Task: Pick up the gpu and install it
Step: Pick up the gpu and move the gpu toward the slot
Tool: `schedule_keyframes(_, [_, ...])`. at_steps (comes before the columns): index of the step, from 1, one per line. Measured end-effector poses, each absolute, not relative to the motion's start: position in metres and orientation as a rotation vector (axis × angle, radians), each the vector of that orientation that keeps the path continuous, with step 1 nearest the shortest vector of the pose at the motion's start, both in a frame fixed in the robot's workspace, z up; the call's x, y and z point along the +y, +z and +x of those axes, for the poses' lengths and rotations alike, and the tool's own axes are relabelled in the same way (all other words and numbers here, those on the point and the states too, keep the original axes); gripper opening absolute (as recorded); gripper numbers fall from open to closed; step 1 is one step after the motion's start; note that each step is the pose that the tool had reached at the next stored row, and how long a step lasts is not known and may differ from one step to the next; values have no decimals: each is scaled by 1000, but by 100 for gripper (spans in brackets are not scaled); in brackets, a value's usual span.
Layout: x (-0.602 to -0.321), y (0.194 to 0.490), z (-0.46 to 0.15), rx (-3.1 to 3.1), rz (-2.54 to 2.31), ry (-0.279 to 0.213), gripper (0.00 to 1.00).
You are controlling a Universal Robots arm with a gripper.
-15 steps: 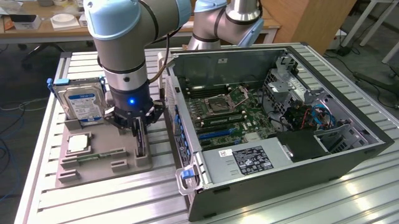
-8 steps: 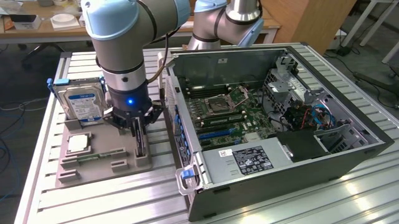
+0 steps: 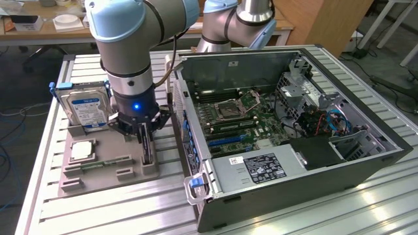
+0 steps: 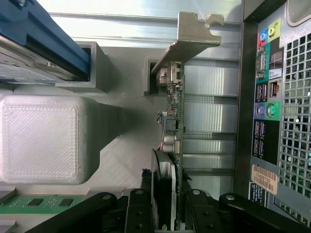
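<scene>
The gpu (image 3: 148, 155) is a thin dark card standing on edge in a slot of the grey holder block (image 3: 104, 182), beside the open computer case (image 3: 261, 73). In the wrist view the gpu (image 4: 172, 126) runs away from the camera, ending in its bent metal bracket (image 4: 194, 34), and its lower edge still sits in the holder. My gripper (image 3: 144, 139) hangs straight down over the card. The black fingers (image 4: 146, 204) press against both faces of the near end, so the gripper (image 4: 167, 206) is shut on the card.
A silver hard drive (image 3: 88, 110) with a blue-white label stands in the holder at the exterior view's left. A processor chip (image 3: 83, 150) and a green memory stick (image 3: 98, 165) lie in front of it. The case's rear port panel (image 4: 269, 111) is close beside the card. A slatted metal table (image 3: 117, 215) carries everything.
</scene>
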State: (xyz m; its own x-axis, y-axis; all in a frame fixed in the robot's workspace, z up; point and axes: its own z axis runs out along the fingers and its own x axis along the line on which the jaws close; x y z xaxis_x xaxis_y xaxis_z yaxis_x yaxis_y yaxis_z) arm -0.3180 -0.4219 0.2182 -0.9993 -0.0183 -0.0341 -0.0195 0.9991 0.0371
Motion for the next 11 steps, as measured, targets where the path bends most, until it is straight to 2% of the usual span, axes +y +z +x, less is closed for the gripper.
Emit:
schedule_keyframes(5, [-422, 218, -318, 3107, -30, 58, 33])
schedule_keyframes(7, [-422, 218, -318, 3107, -29, 58, 32])
schedule_keyframes(8, [-422, 218, -318, 3107, -29, 58, 27])
schedule_keyframes(11, [-422, 218, -318, 3107, -29, 58, 27])
